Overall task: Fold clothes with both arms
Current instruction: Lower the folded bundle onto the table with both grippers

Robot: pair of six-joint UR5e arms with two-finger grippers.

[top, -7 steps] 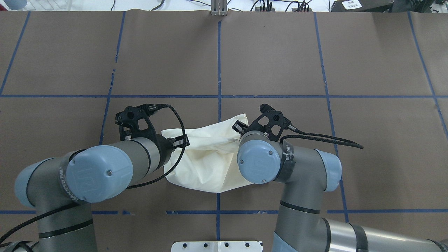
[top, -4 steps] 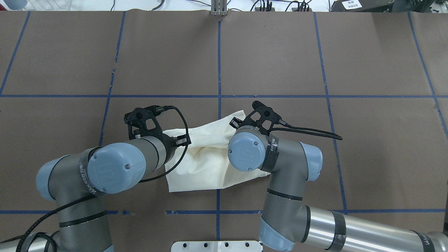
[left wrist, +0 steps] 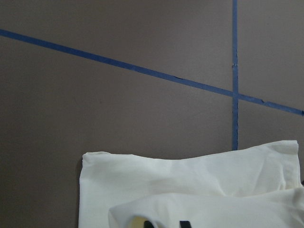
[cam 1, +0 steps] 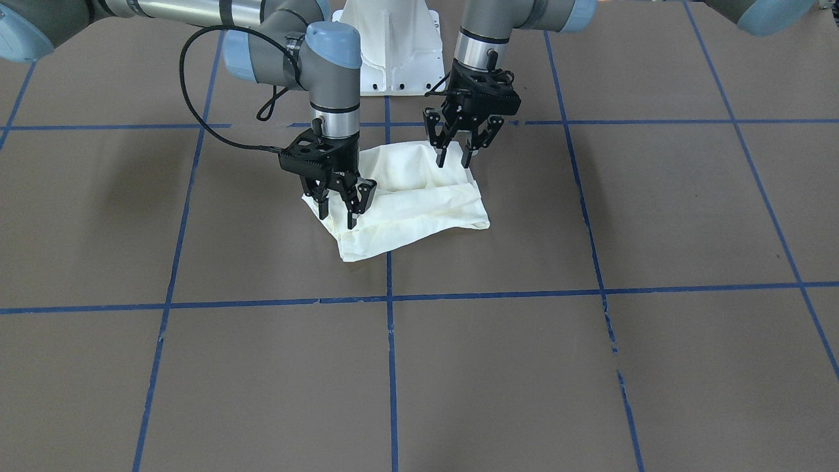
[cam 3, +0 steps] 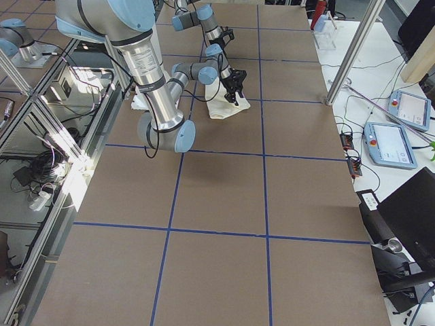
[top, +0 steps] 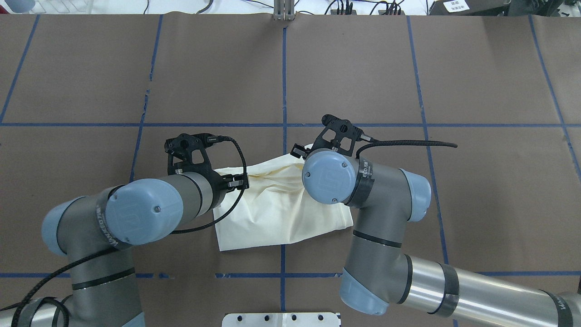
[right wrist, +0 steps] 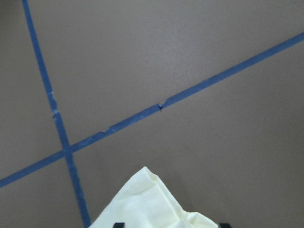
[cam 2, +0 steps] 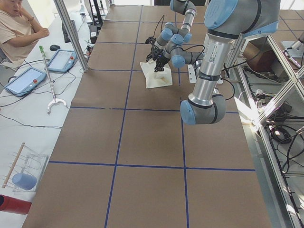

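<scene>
Overhead, left arm point(top: 145, 213) and right arm point(top: 333, 179) hid part of the T-shirt point(top: 272, 222); left gripper point(cam 1: 454, 164) and right gripper point(cam 1: 337, 221) hung above it, jaws spread.

Wide table point(cam 1: 590, 367) under brown paper, ruled into large squares by blue tape point(cam 1: 390, 367). Lying flat on it toward the robot's side, across the centre tape line: a cream T-shirt point(cam 1: 419, 196) folded into a small bundle, plain cloth uppermost. At the robot's edge, a white pedestal base point(cam 1: 392, 52).
</scene>
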